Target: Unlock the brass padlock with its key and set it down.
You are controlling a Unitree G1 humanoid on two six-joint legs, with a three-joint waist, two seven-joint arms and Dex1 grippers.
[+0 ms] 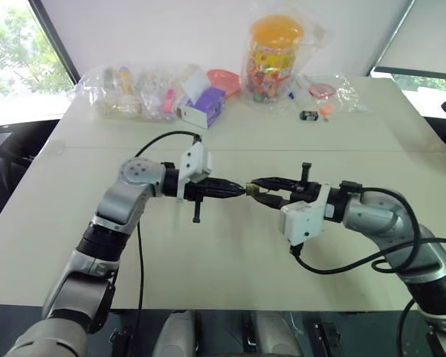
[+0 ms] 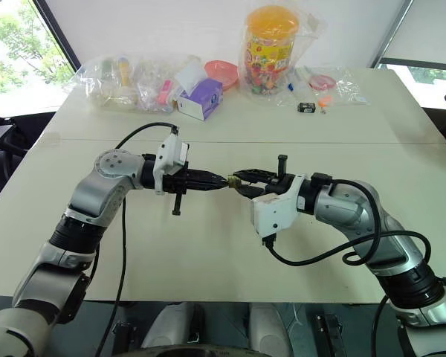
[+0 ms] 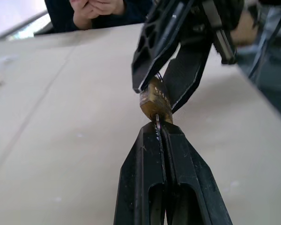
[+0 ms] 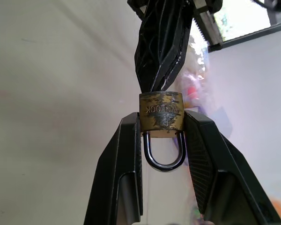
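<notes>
Right wrist view: we log right tool [image 4: 161,140] clamping brass padlock [image 4: 161,115], shackle seated; left tool [image 3: 160,136] pinched on key [image 3: 157,121]. Risk, as we judge it: key slips or padlock twists, dropping to counter [image 1: 230,253].

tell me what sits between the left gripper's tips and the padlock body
A thin key blade, pinched by the left gripper and running into the brass padlock, seen in the left wrist view.

Brass padlock [image 4: 161,115] between right gripper [image 1: 257,187] fingers, above table [image 1: 208,253].
</notes>
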